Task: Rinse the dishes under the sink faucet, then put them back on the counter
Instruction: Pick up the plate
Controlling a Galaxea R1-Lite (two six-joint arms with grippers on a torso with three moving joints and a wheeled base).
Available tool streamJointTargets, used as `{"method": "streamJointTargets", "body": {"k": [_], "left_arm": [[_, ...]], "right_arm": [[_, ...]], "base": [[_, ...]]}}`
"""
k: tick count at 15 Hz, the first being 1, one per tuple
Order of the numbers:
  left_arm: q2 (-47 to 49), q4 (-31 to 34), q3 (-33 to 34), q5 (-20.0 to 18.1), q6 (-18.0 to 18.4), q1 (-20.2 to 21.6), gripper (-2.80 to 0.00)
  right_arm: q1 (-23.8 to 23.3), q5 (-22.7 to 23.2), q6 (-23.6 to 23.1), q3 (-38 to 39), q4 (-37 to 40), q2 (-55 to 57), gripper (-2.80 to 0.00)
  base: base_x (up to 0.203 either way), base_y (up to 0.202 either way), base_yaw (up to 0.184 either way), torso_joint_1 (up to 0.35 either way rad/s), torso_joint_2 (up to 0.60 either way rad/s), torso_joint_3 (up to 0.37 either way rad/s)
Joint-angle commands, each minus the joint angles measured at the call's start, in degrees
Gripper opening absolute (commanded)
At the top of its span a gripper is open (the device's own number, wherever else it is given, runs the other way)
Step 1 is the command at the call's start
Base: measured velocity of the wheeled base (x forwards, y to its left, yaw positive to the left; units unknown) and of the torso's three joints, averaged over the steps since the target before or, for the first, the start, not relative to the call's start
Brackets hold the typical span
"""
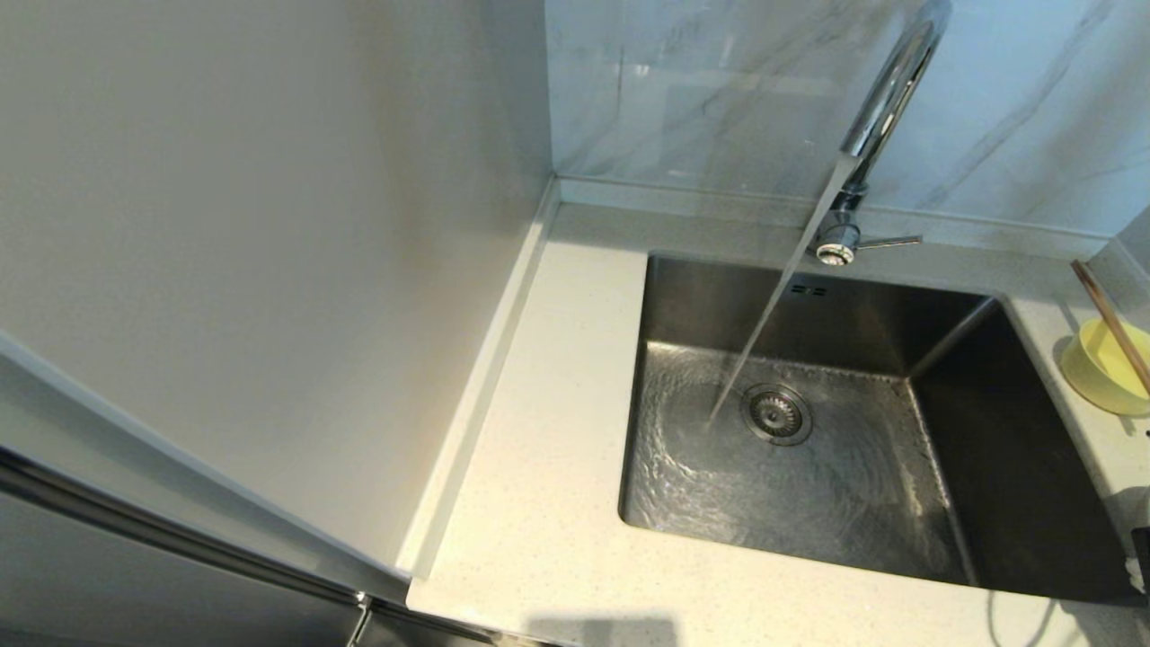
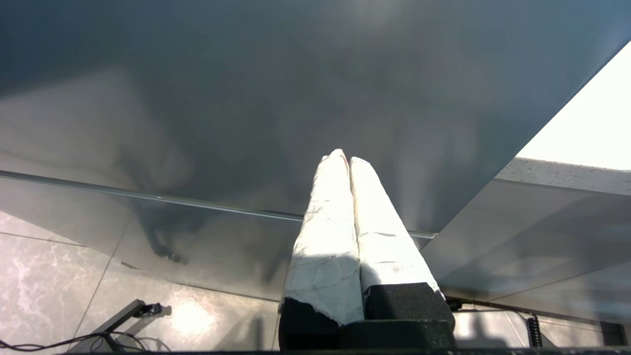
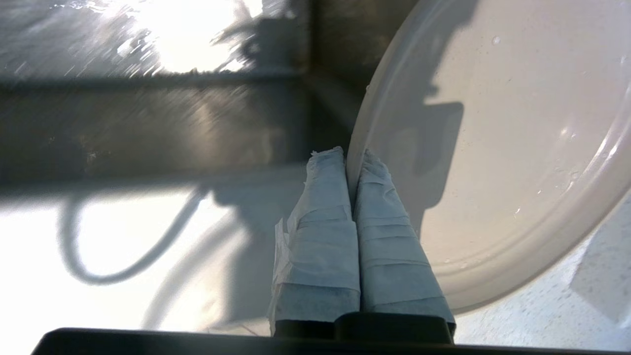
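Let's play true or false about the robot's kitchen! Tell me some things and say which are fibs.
1. Water is running from the faucet into the sink. True.
2. The right gripper pinches the plate by its rim. True.
3. The chopsticks lie in the sink. False: they rest in the yellow bowl on the counter.
4. The left gripper holds the bowl. False: it is shut on nothing.

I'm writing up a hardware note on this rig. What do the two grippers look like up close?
The left gripper has two long tapered fingers wrapped in white tape, torn and wrinkled near their black block mounts. The right gripper is built the same, its tape wound in overlapping bands and fraying at the tips, above a black base. No markings show on either.
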Motion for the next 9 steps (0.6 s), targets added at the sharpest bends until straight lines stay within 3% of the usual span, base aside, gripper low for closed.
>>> {"method": "streamJointTargets", "body": {"k": [1, 9], "left_arm": [[0.0, 0.0, 0.0, 0.0, 0.0, 0.0, -2.80], [0.0, 0.0, 0.0, 0.0, 0.0, 0.0, -2.80]], "right_arm": [[2.1, -0.1, 0.0, 0.2, 1.0, -4.1, -2.80], [15.0, 0.1, 0.4, 3.0, 1.1, -13.2, -2.80]], "base": [[0.000, 0.000, 0.000, 0.000, 0.00, 0.000], [0.000, 0.000, 0.000, 0.000, 0.00, 0.000]]}}
